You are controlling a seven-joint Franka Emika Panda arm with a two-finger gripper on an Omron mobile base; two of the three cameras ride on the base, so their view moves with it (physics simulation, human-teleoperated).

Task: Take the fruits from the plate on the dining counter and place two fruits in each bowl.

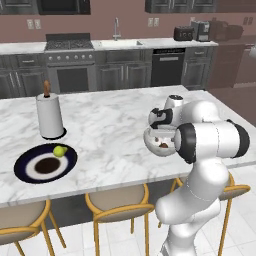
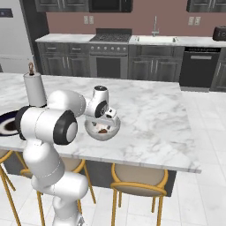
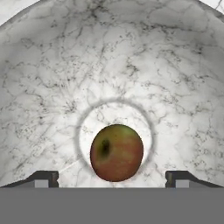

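The glossy pale grey-white bowl (image 1: 150, 141) (image 2: 112, 130) (image 3: 109, 65) stands near the front edge of the white marble dining counter (image 1: 110, 125). My gripper (image 1: 160, 133) (image 2: 105, 121) (image 3: 112, 178) hangs just over it, open, with its fingertips (image 3: 43, 177) wide apart. A red-and-yellow fruit (image 3: 116, 152) (image 2: 103, 130) lies loose on the bowl's bottom between them. The navy plate (image 1: 30, 172) (image 2: 5, 118) lies far to the left with one yellow-green fruit (image 1: 60, 150) on its rim. The tan-rimmed bowl is hidden or out of view.
A paper towel roll (image 1: 50, 116) (image 2: 35, 88) stands behind the plate. Yellow-legged stools (image 1: 117, 202) (image 2: 139, 178) sit under the counter's front edge. Dark grey cabinets, a stove and a sink run along the back wall.
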